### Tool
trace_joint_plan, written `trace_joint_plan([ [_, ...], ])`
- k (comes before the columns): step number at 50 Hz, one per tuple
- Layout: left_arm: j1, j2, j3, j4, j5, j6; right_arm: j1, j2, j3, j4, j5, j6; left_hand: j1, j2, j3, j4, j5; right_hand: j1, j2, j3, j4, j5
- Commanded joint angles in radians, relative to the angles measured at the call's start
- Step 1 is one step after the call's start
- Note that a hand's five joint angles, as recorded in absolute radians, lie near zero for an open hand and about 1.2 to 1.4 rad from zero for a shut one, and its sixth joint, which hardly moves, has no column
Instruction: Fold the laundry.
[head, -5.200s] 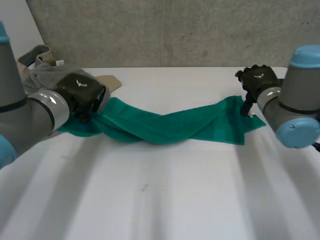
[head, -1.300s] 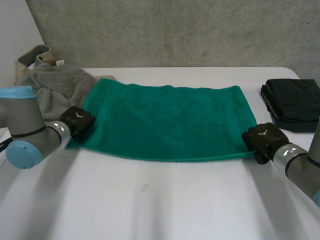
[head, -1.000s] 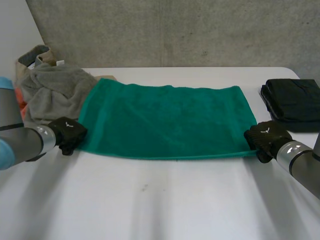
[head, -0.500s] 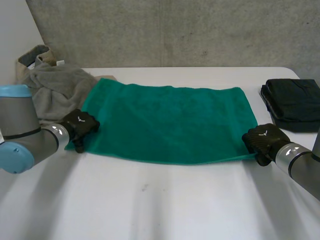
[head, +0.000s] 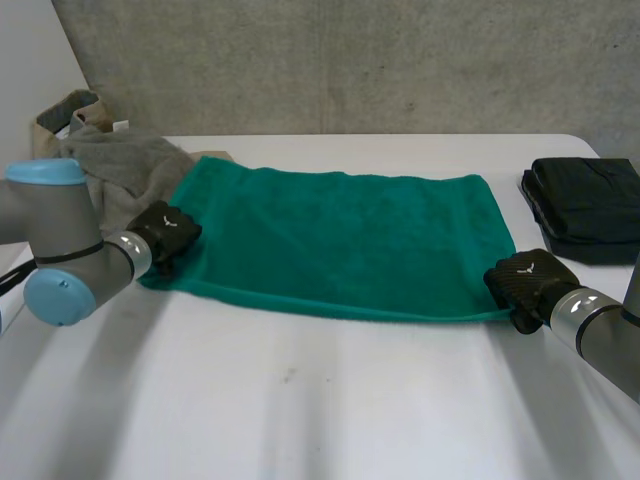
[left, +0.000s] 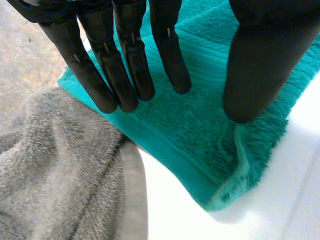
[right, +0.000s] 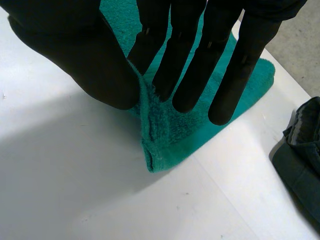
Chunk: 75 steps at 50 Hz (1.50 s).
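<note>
A green towel lies spread flat on the white table. My left hand is at its near left corner. In the left wrist view its fingers are straight and stand apart from the thumb, over the towel, with the corner just past the thumb. My right hand is at the near right corner. In the right wrist view the thumb and the straight fingers pinch a raised fold of the towel's corner.
A pile of grey garments lies at the back left, touching the towel's left edge. A folded black cloth sits at the right edge of the table, also beside my right hand.
The towel, twisted five seconds ago, now lies flat. My left hand drew off to the left, then came back over the near left corner. My right hand moved down to the near right corner.
</note>
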Motion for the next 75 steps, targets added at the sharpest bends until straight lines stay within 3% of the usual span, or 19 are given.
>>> trace_joint_plan([
  [1, -0.006, -0.002, 0.031, -0.011, 0.005, -0.03, 0.001, -0.002, 0.0, 0.0, 0.001, 0.0, 0.498, 0.507, 0.514, 0.514, 0.523, 0.248, 0.219, 0.204, 0.203, 0.2],
  [12, 0.025, 0.088, -0.058, -0.132, 0.01, -0.04, -0.002, -0.011, -0.006, 0.006, -0.001, 0.0, 0.499, 0.508, 0.515, 0.515, 0.524, 0.248, 0.219, 0.204, 0.203, 0.2],
  [14, 0.034, 0.119, -0.092, -0.144, 0.021, -0.043, -0.002, -0.013, -0.008, 0.006, -0.001, 0.0, 0.117, 0.126, 0.133, 0.133, 0.142, 0.248, 0.219, 0.204, 0.203, 0.2],
  [15, 0.042, 0.148, -0.131, -0.146, 0.034, -0.051, -0.001, -0.013, -0.008, 0.006, 0.001, 0.0, -0.252, -0.243, -0.235, -0.236, -0.227, 0.248, 0.219, 0.204, 0.203, 0.2],
  [16, 0.046, 0.16, -0.152, -0.144, 0.041, -0.054, -0.001, -0.013, -0.008, 0.006, 0.001, 0.0, -0.346, -0.336, -0.329, -0.33, -0.32, 0.248, 0.219, 0.204, 0.203, 0.2],
  [22, 0.057, 0.189, -0.236, -0.097, 0.09, -0.054, -0.002, -0.002, -0.014, 0.0, 0.005, 0.0, -0.399, -0.39, -0.383, -0.383, -0.374, 0.248, 0.219, 0.204, 0.203, 0.2],
  [40, 0.02, 0.034, -0.101, -0.046, 0.01, 0.015, -0.004, 0.016, -0.04, 0.006, 0.045, 0.015, -0.259, -0.249, -0.242, -0.243, -0.233, 0.248, 0.219, 0.204, 0.203, 0.2],
  [54, -0.027, -0.044, 0.057, -0.043, -0.039, -0.005, -0.002, 0.018, -0.034, 0.003, 0.045, 0.015, -0.174, -0.164, -0.157, -0.157, -0.148, 0.248, 0.219, 0.204, 0.203, 0.2],
  [59, -0.038, -0.067, 0.101, -0.045, -0.059, -0.011, -0.002, 0.018, -0.032, 0.003, 0.045, 0.014, -0.024, -0.015, -0.008, -0.008, 0.001, 0.248, 0.219, 0.204, 0.203, 0.2],
  [63, -0.041, -0.07, 0.12, -0.043, -0.059, -0.034, -0.004, 0.015, -0.032, 0.003, 0.045, 0.014, 0.427, 0.437, 0.444, 0.443, 0.453, 0.248, 0.219, 0.204, 0.203, 0.2],
  [68, -0.035, -0.013, 0.091, -0.073, -0.071, -0.06, -0.004, 0.009, -0.035, 0.009, 0.047, 0.014, 0.499, 0.508, 0.515, 0.515, 0.524, 0.248, 0.219, 0.204, 0.203, 0.2],
  [75, 0.022, 0.198, -0.17, -0.149, -0.062, -0.053, -0.019, -0.066, -0.032, 0.141, 0.028, -0.05, 0.499, 0.508, 0.515, 0.515, 0.524, 0.248, 0.219, 0.204, 0.203, 0.2],
])
